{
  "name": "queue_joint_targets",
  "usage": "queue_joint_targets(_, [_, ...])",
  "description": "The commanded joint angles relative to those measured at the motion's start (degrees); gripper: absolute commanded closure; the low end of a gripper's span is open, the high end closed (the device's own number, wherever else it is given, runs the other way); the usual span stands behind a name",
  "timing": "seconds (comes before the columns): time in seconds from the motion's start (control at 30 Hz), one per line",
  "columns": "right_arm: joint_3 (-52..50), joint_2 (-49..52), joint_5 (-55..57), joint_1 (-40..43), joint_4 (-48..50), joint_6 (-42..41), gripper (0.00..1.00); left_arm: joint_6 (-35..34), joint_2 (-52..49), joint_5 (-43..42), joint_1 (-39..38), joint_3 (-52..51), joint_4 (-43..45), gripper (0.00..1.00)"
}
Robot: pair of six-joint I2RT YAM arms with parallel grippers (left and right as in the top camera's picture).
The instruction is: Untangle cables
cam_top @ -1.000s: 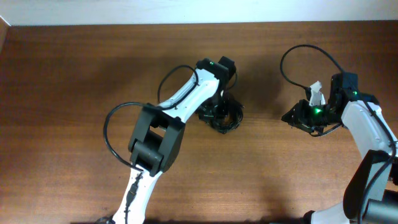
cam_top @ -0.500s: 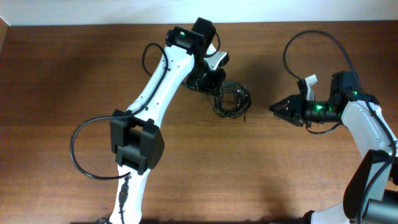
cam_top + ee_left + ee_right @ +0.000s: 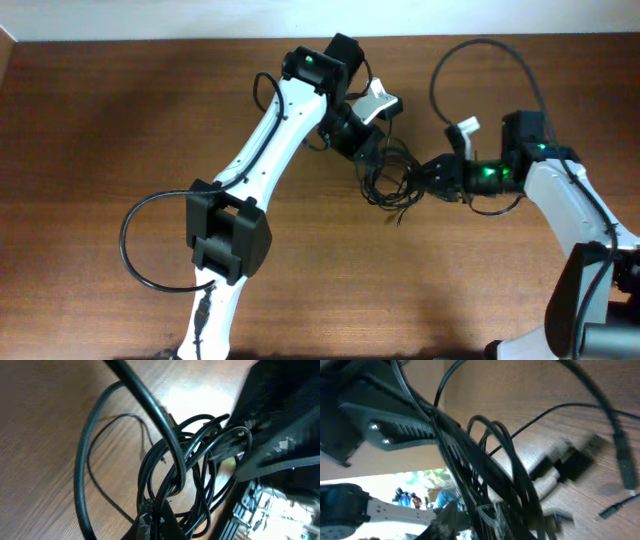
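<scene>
Tangle status: the cables point(image 3: 385, 178) hang as one knotted bundle near the middle of the desk point(image 3: 120, 120), between the two arms and not yet separated. The left gripper point(image 3: 358, 140) is at the bundle's upper left edge. In the left wrist view, several loops converge on its fingers point(image 3: 152, 525), so I judge them pinched on a gathering of strands. The right gripper point(image 3: 425, 180) has its tip at the bundle's right side. The right wrist view is blurred and crowded with cord, so I cannot tell whether those fingers are spread or closed.

Plug ends point(image 3: 575, 465) hang above the desk beyond the loops. A thicker arm wire point(image 3: 150, 410) crosses in front of the knot in the left wrist view.

Recommended handling, as I judge it:
- Hold the left side as a steady anchor.
- Take one outer loop or a plug lead with the right, not the whole mass.
- Draw it away slowly, along the desk.
- Keep clear of the arm wire, since snagging it would tighten the knot.
</scene>
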State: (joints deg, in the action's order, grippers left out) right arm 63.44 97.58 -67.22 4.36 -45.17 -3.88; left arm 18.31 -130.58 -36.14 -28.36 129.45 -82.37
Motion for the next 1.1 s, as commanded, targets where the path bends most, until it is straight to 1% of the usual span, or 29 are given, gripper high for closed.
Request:
queue_joint_targets(0.0, [0.1, 0.2, 1.5, -2.1, 0.5, 0.4, 0.96, 5.4, 1.1, -5.0, -0.5, 0.7, -0.6, 1.00])
queue_joint_targets(0.07, [0.2, 0.2, 1.5, -2.1, 0.4, 0.4, 0.96, 2.1, 1.1, -3.8, -0.5, 0.7, -0.5, 1.00])
queue_joint_targets(0.13, [0.9, -0.2, 1.8, -2.0, 0.3, 0.4, 0.92, -5.6, 1.0, 3.1, -0.5, 0.7, 0.9, 1.00])
queue_joint_targets(0.17, [2.8, -0.8, 6.4, -2.1, -1.9, 0.4, 0.87, -11.5, 1.0, 6.8, -0.5, 0.7, 2.4, 1.00])
queue_joint_targets(0.2, [4.5, -1.3, 13.0, -2.1, -4.8, -0.3, 0.81, -16.4, 1.0, 8.5, -0.5, 0.7, 3.9, 1.00])
queue_joint_targets(0.27, [6.7, -1.8, 27.1, -2.1, -9.5, -5.6, 0.78, -23.6, 1.0, 8.7, -0.5, 0.7, 6.8, 1.00])
queue_joint_targets(0.3, [6.8, -1.9, 30.0, -2.1, -10.4, -6.3, 0.76, -27.8, 1.0, 9.1, -0.8, 0.7, 8.7, 1.00])
queue_joint_targets(0.37, [6.7, -1.7, 31.7, -2.5, -13.4, -6.3, 0.76, -31.8, 1.0, 9.5, -1.9, 0.7, 12.5, 1.00])
queue_joint_targets(0.47, [6.8, -1.8, 31.0, -2.6, -13.5, -8.2, 0.76, -37.9, 1.0, 18.1, -4.0, 0.7, 13.2, 1.00])
queue_joint_targets(0.53, [7.7, -1.8, 27.1, -2.6, -13.3, -8.7, 0.76, -39.1, 1.0, 21.2, -6.1, 0.7, 13.2, 1.00])
queue_joint_targets(0.57, [7.9, -1.8, 27.2, -2.6, -12.8, -9.5, 0.76, -40.2, 1.0, 22.7, -6.8, 0.7, 13.2, 1.00])
queue_joint_targets(0.67, [7.9, -1.7, 27.5, -2.6, -7.4, -14.6, 0.76, -40.8, 1.0, 22.2, -8.0, 0.7, 13.4, 1.00])
queue_joint_targets(0.73, [7.9, -1.5, 31.0, -3.0, -4.8, -19.3, 0.76, -40.8, 1.0, 22.0, -8.4, 0.7, 13.4, 1.00])
queue_joint_targets(0.83, [7.9, -0.7, 36.1, -5.2, -1.8, -22.9, 0.76, -40.8, 1.0, 20.0, -8.4, 0.7, 13.4, 1.00])
queue_joint_targets(0.9, [7.9, -0.3, 41.4, -5.9, -0.8, -25.8, 0.76, -40.8, 1.0, 18.8, -8.3, 0.7, 13.6, 1.00])
queue_joint_targets(1.0, [7.8, -0.3, 43.9, -5.9, -0.8, -25.8, 0.76, -40.8, 1.0, 18.7, -8.3, 0.7, 13.6, 1.00])
queue_joint_targets(1.07, [7.4, 0.0, 43.9, -5.9, -0.8, -25.8, 0.77, -40.8, 1.0, 16.7, -8.3, 0.7, 13.9, 1.00])
